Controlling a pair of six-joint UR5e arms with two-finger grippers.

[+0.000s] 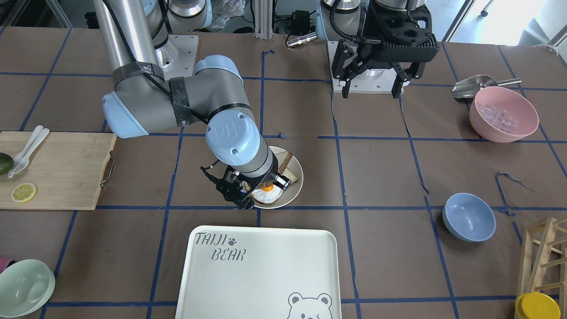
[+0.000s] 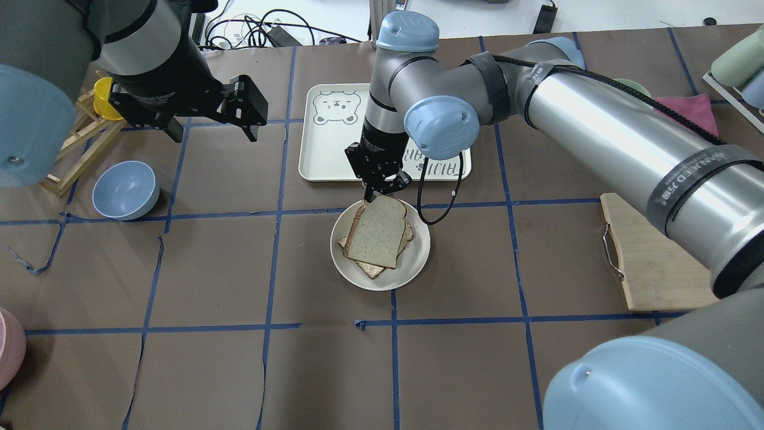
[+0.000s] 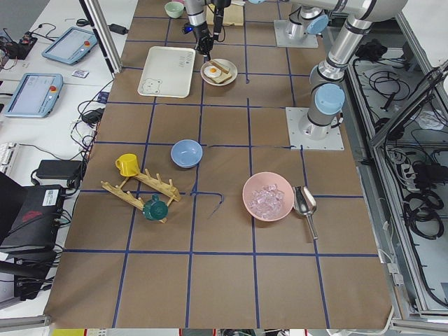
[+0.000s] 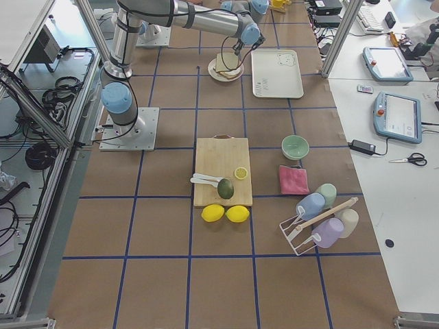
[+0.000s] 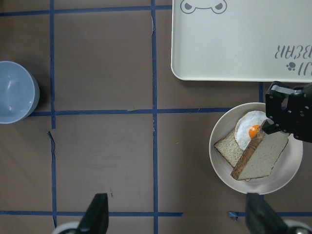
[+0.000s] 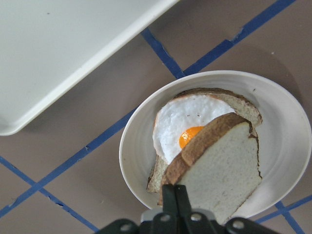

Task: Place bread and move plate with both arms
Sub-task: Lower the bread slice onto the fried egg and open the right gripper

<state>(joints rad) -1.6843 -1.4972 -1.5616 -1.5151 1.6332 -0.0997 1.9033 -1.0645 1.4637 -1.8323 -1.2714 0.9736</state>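
The off-white plate (image 2: 419, 258) sits mid-table and holds a slice with a fried egg (image 6: 190, 122). My right gripper (image 2: 377, 194) is shut on the far crust edge of the plain bread (image 2: 373, 232). The bread hangs tilted over the egg slice inside the plate. The right wrist view shows the fingers (image 6: 175, 200) pinching the bread (image 6: 222, 170) above the plate (image 6: 131, 161). My left gripper (image 2: 213, 132) is open and empty, high above the table to the left, apart from the plate. Its wrist view shows the plate (image 5: 287, 183) and bread (image 5: 261, 161).
The bear-printed tray (image 1: 257, 274) lies just beyond the plate. A blue bowl (image 1: 468, 217) and a pink bowl of ice (image 1: 503, 114) stand on my left side. A cutting board (image 1: 57, 170) and a green bowl (image 1: 24, 288) are on my right.
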